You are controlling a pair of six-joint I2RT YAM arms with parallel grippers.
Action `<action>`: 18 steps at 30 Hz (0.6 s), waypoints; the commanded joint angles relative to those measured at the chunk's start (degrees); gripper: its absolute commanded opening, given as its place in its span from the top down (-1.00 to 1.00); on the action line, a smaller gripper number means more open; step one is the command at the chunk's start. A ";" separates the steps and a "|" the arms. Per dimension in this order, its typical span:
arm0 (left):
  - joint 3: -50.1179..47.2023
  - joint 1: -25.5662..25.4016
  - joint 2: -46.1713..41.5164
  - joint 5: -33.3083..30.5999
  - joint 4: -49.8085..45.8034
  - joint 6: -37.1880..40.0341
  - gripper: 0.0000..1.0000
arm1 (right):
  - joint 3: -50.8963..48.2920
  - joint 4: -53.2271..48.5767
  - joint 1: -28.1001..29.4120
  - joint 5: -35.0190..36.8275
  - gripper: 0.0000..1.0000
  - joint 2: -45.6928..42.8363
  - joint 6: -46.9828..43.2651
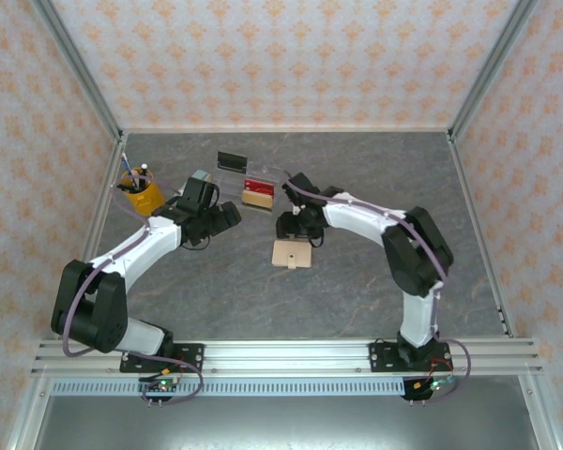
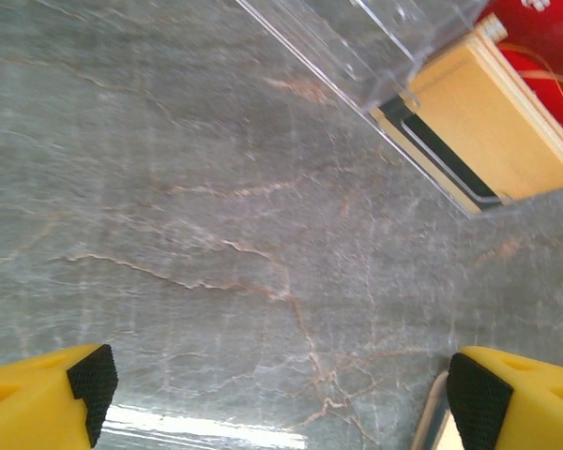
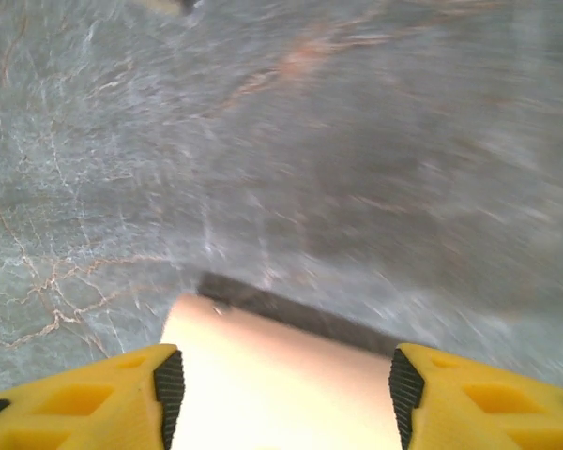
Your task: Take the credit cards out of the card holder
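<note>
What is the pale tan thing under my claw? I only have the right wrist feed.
Observer: That is the card holder. It lies flat on the table, tan side up, with its small tab on the near edge.
Operator: Where is the left claw?
Observer: The left claw is open over bare table to the holder's left, close to the clear tray.
</note>
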 commanded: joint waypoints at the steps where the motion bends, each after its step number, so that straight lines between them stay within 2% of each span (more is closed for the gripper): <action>1: 2.93 -1.19 2.39 6.16 3.72 3.94 -0.81 | -5.65 -1.70 -0.18 6.29 -0.17 -8.89 9.16; 4: 6.09 -3.79 6.21 8.23 4.08 6.15 -0.72 | -12.10 0.39 -0.16 2.89 -0.01 -13.02 14.09; 8: 9.49 -6.75 11.51 10.27 5.95 6.85 -0.48 | -16.88 1.78 0.92 -0.25 0.47 -14.52 16.86; 11: 11.54 -8.35 15.18 11.08 7.65 6.29 -0.26 | -18.00 1.30 3.14 0.24 0.67 -13.72 17.62; 18: 18.32 -11.76 22.62 10.80 5.66 6.97 0.02 | -19.78 4.25 5.09 -1.32 0.86 -9.82 19.85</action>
